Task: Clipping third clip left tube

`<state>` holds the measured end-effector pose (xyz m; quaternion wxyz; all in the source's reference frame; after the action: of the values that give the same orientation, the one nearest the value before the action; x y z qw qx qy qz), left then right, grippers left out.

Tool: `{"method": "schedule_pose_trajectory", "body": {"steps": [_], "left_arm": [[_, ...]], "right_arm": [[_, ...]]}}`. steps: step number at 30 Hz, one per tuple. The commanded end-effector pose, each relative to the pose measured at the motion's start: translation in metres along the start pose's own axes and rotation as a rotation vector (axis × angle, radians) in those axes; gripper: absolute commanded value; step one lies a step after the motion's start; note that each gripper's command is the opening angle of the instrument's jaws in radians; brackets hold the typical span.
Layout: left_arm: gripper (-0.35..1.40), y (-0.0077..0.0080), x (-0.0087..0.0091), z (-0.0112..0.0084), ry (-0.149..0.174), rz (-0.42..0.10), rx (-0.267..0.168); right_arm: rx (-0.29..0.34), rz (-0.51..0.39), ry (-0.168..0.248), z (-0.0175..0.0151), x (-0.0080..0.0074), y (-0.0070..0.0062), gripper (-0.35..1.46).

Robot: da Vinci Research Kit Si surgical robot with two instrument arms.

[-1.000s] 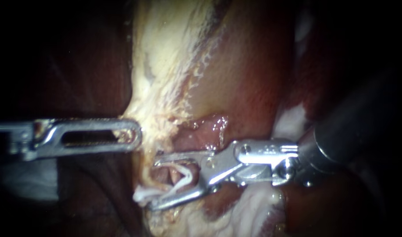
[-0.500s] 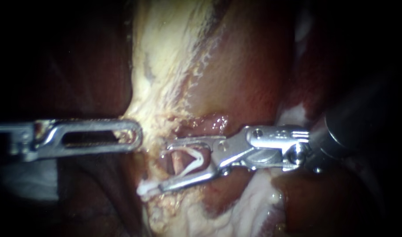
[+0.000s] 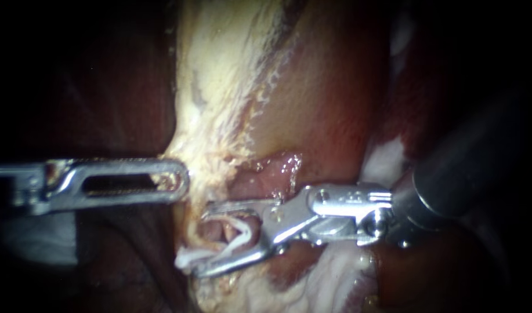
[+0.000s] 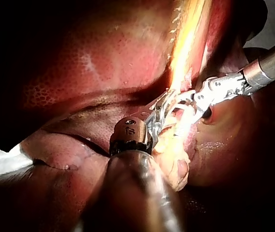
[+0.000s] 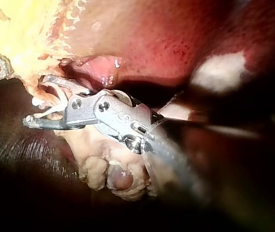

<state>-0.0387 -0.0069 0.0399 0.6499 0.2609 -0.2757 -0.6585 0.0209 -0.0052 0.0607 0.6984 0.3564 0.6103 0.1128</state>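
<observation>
While my left instrument (image 3: 176,179) reaches in from nine o'clock in the endoscope view, its slotted tip rests against the edge of the pale yellow tissue (image 3: 213,87) that runs down from twelve o'clock. That tip is seen flat-on, so I cannot tell whether it grips the tissue or only touches it.

My right instrument (image 3: 203,239) comes in from three o'clock, its dark shaft rising toward two o'clock. Its jaws stand apart, pointing toward nine o'clock, and they carry a white clip (image 3: 241,235) seated between them. One leg of the clip lies along each jaw, and its free end pokes out past the lower jaw tip toward seven o'clock. A thin pinkish tube (image 3: 225,230) crosses the gap between the jaws, inside the open legs of the clip, just below centre of the view. The clip is not closed on the tube.

Dark red liver (image 3: 329,87) fills the field at one o'clock, and more pale, lumpy tissue lies under the right instrument at six o'clock.

In the right wrist view the same jaws are spread, with the white clip bowed between them, and a lobed, fatty lump hangs beneath the instrument's hinge. The left instrument's tip shows just ahead of the jaws, against the yellow tissue.
</observation>
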Motion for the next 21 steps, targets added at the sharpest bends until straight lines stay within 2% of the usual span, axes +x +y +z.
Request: {"method": "schedule_pose_trajectory", "body": {"steps": [1, 6, 8, 14, 21], "left_arm": [[-0.35, 0.0, 0.0, 0.0001, 0.001, 0.0, 0.001], [-0.35, 0.0001, 0.0, 0.0, 0.001, 0.0, 0.001], [-0.35, 0.0001, 0.0, 0.0001, 0.001, 0.001, 0.001], [-0.35, 0.0001, 0.0, 0.0, 0.001, 0.001, 0.001], [-0.35, 0.0001, 0.0, 0.0001, 0.0, 0.0, 0.001]], "right_arm": [[0.007, 0.004, 0.007, -0.0001, 0.0003, -0.0003, 0.59], [0.055, 0.013, 0.016, -0.0001, 0.0005, -0.001, 0.59], [0.039, 0.01, 0.016, -0.0002, 0.0005, -0.0009, 0.59], [-0.021, 0.016, 0.016, -0.0014, -0.0003, 0.0006, 0.59], [-0.014, 0.015, 0.013, -0.0006, -0.0007, 0.0013, 0.59]]}}
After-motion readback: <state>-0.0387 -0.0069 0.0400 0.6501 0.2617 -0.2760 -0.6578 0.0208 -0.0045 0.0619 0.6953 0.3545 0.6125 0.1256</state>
